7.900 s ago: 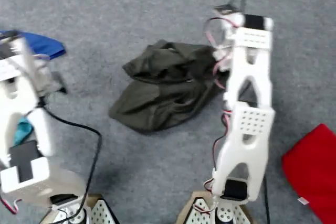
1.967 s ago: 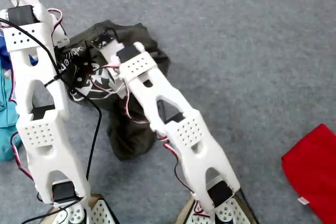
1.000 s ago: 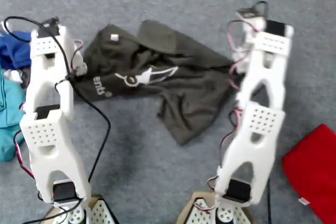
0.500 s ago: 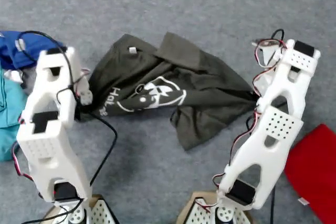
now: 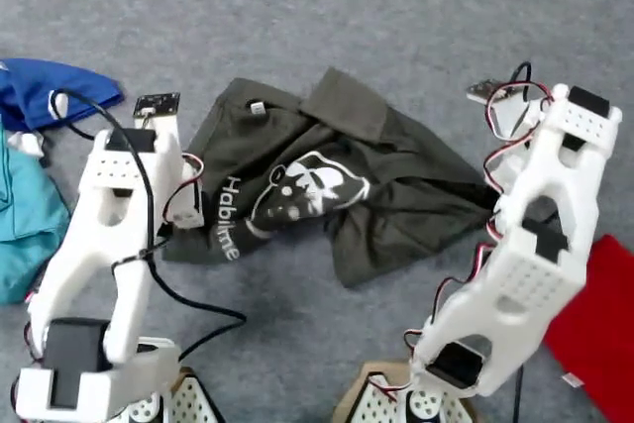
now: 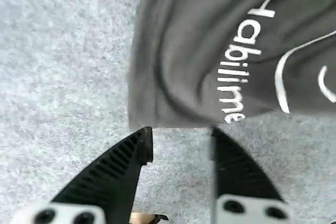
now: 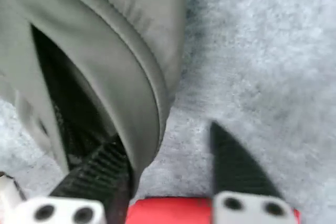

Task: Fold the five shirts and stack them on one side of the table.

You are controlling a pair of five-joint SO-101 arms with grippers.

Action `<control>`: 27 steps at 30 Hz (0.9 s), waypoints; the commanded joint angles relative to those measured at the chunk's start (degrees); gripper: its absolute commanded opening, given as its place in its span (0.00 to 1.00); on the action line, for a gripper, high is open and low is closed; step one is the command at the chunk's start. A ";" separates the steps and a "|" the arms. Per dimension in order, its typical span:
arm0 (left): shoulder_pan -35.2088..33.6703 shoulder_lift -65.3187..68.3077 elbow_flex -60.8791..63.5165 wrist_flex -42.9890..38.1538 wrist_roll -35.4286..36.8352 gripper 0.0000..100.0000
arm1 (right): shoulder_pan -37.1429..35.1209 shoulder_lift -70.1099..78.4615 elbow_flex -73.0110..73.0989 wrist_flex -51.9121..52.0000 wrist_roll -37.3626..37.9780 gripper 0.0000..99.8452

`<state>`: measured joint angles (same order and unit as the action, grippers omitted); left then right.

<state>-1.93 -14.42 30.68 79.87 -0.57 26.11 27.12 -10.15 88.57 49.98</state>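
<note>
A dark olive shirt (image 5: 327,195) with a white skull print lies spread and rumpled in the middle of the grey table. My left gripper (image 5: 186,213) sits at its left hem. In the left wrist view this gripper (image 6: 178,142) is open, its tips just short of the shirt's hem (image 6: 173,114), with bare felt between them. My right gripper (image 5: 491,200) is at the shirt's right edge. In the right wrist view it (image 7: 168,148) is open too, one finger (image 7: 105,166) against the shirt's folded edge (image 7: 131,93).
A blue shirt (image 5: 50,91) lies bunched at the far left, with a teal shirt (image 5: 25,220) nearer the front of it. A red shirt (image 5: 599,324) lies at the front right, partly under the right arm. The far strip of the table (image 5: 416,27) is bare felt.
Both arms drew the olive shirt out sideways and toward the front, spreading it print-up. Over the last half second they pulled back a little further.
</note>
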 commanded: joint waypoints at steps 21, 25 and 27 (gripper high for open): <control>2.73 32.04 -36.75 -32.35 25.14 0.18 | -8.22 -12.09 6.46 -15.03 -17.05 0.42; 4.57 46.11 -55.74 -26.29 28.40 0.18 | -8.13 -8.13 6.73 -18.11 -20.40 0.42; 4.92 52.53 -65.14 -21.45 28.48 0.18 | -8.04 -7.16 6.37 -18.64 -20.84 0.42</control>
<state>1.93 31.47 -18.02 53.05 26.77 18.73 19.65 -3.47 71.52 30.37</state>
